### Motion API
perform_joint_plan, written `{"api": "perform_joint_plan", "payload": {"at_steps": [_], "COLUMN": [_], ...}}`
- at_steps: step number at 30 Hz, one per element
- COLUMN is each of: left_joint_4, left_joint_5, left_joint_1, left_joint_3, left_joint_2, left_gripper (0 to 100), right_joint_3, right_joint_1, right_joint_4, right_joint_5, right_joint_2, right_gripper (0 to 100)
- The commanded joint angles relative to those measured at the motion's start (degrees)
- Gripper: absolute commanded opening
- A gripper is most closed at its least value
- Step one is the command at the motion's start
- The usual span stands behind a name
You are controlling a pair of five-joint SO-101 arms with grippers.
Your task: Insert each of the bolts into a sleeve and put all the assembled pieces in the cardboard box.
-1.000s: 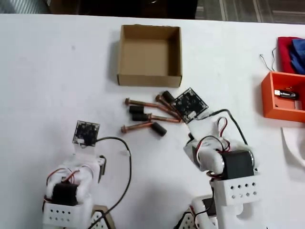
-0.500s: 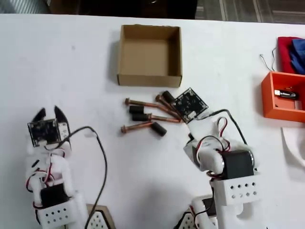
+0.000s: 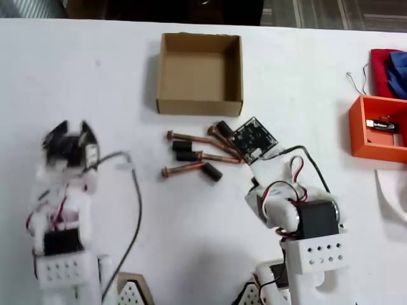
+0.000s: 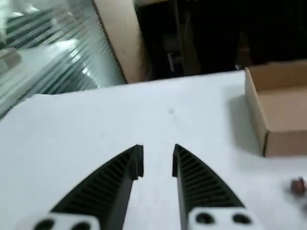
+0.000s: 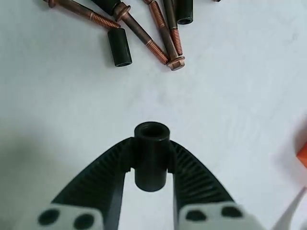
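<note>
Black cylindrical sleeve (image 5: 152,143): clamped between right fingers (image 5: 194,175). Left fingers (image 4: 115,182): parted, empty. Copper-coloured bolts (image 3: 184,169), loose black sleeves (image 3: 212,172): white counter (image 3: 127,76), near brown cardboard box (image 3: 199,106).

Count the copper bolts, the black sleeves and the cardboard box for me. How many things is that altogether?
Bolts: 5
Sleeves: 5 (4 lying on the table, 1 held in the right end effector)
Cardboard box: 1
Total: 11
</note>
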Motion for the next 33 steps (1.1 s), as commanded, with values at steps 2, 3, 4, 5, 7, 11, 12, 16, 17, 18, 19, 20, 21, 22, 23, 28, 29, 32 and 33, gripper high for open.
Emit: {"api": "perform_joint_plan", "payload": {"at_steps": [2,3,4,5,7,11,12,16,17,18,19,20,21,22,23,28,29,32,33], "left_joint_4": [17.4,22.3,26.6,30.5,36.7,42.5,43.1,43.4,43.4,43.3,43.1,42.7,41.9,41.5,41.1,38.4,37.8,36.4,36.3], "left_joint_5": [-11.1,-12.3,-13.1,-13.8,-15.6,-16.6,-16.7,-19.5,-20.7,-21.4,-22.1,-22.5,-22.9,-23.2,-23.2,-22.8,-22.9,-23.2,-23.2], "left_joint_1": [10.4,12.3,14.2,15.7,18.2,21.6,22.4,25.8,26.5,27.0,27.3,27.4,27.7,28.0,28.3,29.5,29.4,29.3,29.3], "left_joint_3": [-21.9,-26.3,-30.6,-34.8,-42.2,-53.1,-55.1,-59.0,-59.3,-59.5,-59.6,-59.6,-59.6,-59.6,-59.5,-59.1,-59.1,-59.2,-59.4], "left_joint_2": [31.9,37.1,41.8,46.1,53.5,64.8,67.0,74.5,75.9,77.0,77.9,78.6,78.9,79.3,79.6,81.8,82.7,85.3,86.2], "left_gripper": [13,13,13,13,13,13,13,21,24,26,26,24,23,22,21,20,20,20,20], "right_joint_3": [-0.2,-0.3,-0.4,-0.4,-0.4,-0.4,-0.4,-0.4,-0.4,-0.5,-0.5,-0.5,-0.5,-0.5,-0.5,-0.5,-0.5,-0.5,-0.5], "right_joint_1": [0.8,0.8,0.8,0.8,0.8,0.9,0.9,1.1,1.9,3.3,5.1,7.2,9.5,12.2,14.9,27.0,28.6,31.8,32.4], "right_joint_4": [0.5,1.0,1.3,1.6,2.4,3.1,3.0,3.1,3.1,3.1,3.1,3.1,3.1,3.1,3.1,2.9,2.9,2.8,2.8], "right_joint_5": [0.4,0.4,0.4,0.4,0.5,0.5,0.5,0.5,0.5,0.5,1.0,2.5,4.5,6.6,8.6,17.2,18.5,20.6,20.7], "right_joint_2": [-1.3,-1.3,-1.3,-1.3,-1.3,-1.3,-1.3,-1.4,-1.4,-1.4,-1.4,-1.4,-1.4,-1.4,-1.4,-1.4,-1.4,-1.4,-1.4], "right_gripper": [2.3,2.3,2.3,2.3,2.3,2.3,2.3,2.3,2.3,2.3,2.3,2.3,2.3,2.3,2.3,2.3,2.3,2.3,2.3]}}
